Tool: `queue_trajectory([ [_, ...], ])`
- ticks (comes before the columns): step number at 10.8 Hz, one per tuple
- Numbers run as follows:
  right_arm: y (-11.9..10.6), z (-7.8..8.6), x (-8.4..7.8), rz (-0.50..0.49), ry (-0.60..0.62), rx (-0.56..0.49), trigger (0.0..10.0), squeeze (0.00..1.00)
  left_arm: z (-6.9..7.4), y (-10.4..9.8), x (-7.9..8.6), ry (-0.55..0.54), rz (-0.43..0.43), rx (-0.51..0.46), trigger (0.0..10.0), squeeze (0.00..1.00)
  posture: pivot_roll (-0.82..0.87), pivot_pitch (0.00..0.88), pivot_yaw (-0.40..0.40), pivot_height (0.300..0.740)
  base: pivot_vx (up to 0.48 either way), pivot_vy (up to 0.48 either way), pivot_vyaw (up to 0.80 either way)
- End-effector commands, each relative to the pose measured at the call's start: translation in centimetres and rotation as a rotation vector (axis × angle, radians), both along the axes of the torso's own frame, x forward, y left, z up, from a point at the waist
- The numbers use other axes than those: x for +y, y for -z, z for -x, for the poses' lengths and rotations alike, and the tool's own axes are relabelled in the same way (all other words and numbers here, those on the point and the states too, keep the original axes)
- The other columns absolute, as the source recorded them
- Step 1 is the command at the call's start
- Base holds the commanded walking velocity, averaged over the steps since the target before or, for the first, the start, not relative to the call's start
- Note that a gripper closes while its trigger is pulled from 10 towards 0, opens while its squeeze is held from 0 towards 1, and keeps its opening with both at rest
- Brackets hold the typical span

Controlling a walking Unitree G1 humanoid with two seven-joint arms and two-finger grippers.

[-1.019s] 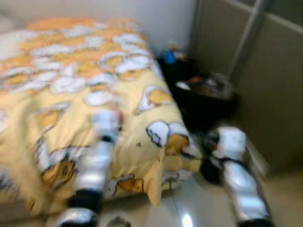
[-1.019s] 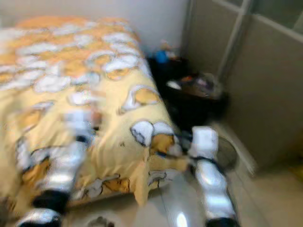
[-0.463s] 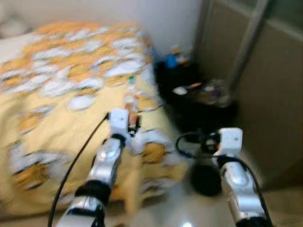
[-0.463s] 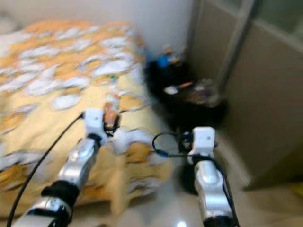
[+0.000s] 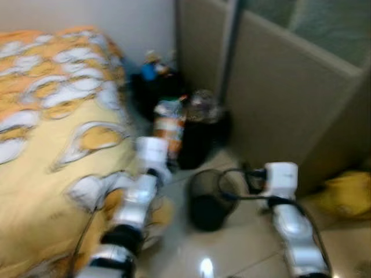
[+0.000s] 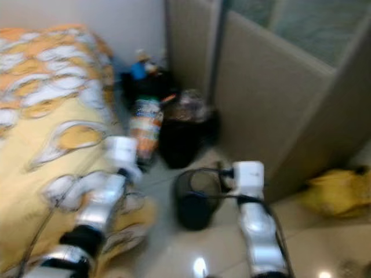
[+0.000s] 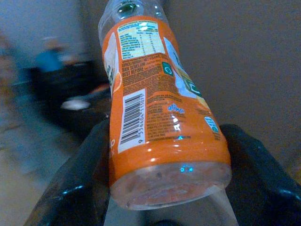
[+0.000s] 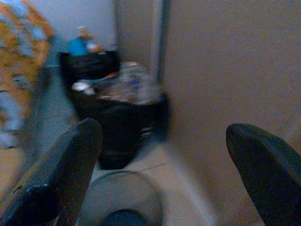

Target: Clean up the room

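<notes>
Bed [image 5: 46, 116] w/ yellow patterned cover at left. Left gripper [image 7: 164, 188] clamped on orange-label bottle [image 7: 155, 108], held up off bed's right edge, above floor. Black mesh bin [image 5: 207, 200] on floor betw. arms. Right gripper [image 8: 160, 174] wide open, holding nothing, near bin.

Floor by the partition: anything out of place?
A crumpled yellow bag lies loose on the tiles against the partition, apart from the black mesh bin. The overfilled black trash bag is heaped past its rim.
</notes>
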State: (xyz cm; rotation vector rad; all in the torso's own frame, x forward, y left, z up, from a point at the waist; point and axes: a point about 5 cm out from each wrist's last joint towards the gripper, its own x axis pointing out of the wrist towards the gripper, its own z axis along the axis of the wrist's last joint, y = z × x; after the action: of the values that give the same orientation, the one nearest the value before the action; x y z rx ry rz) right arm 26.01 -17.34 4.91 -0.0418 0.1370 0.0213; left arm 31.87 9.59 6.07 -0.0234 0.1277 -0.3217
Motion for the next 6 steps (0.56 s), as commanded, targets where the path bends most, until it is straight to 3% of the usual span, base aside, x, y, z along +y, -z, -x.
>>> queue_trajectory([
  [1,-0.4,-0.2,1.2,-0.020,-0.031,-0.014,10.0,0.00,-0.4,0.1,2.2,-0.070,-0.053,0.000,10.0,0.00,-0.08,0.000,0.038,0.736,0.000,0.000,0.00],
  [2,-0.4,-0.3,1.2,-0.021,-0.031,-0.016,10.0,0.00,-0.5,0.0,2.1,-0.041,-0.047,-0.004,10.0,0.00,-0.08,0.000,0.038,0.736,0.000,0.000,0.00],
  [3,-0.5,-0.6,1.2,-0.013,-0.037,-0.012,10.0,0.00,-0.5,-0.1,2.1,-0.037,-0.044,-0.004,10.0,0.00,-0.07,0.000,0.035,0.736,0.000,0.480,0.00],
  [5,-0.6,-0.8,1.2,-0.007,-0.053,-0.009,10.0,0.00,-0.5,0.7,2.7,-0.075,-0.051,0.047,10.0,0.00,-0.08,0.000,0.029,0.736,0.000,0.480,-0.78],
  [6,-0.7,-0.7,1.2,-0.015,-0.066,-0.011,10.0,0.00,-0.4,1.1,2.6,-0.089,-0.073,0.058,10.0,0.00,-0.08,0.000,0.020,0.736,0.000,0.000,0.00],
])
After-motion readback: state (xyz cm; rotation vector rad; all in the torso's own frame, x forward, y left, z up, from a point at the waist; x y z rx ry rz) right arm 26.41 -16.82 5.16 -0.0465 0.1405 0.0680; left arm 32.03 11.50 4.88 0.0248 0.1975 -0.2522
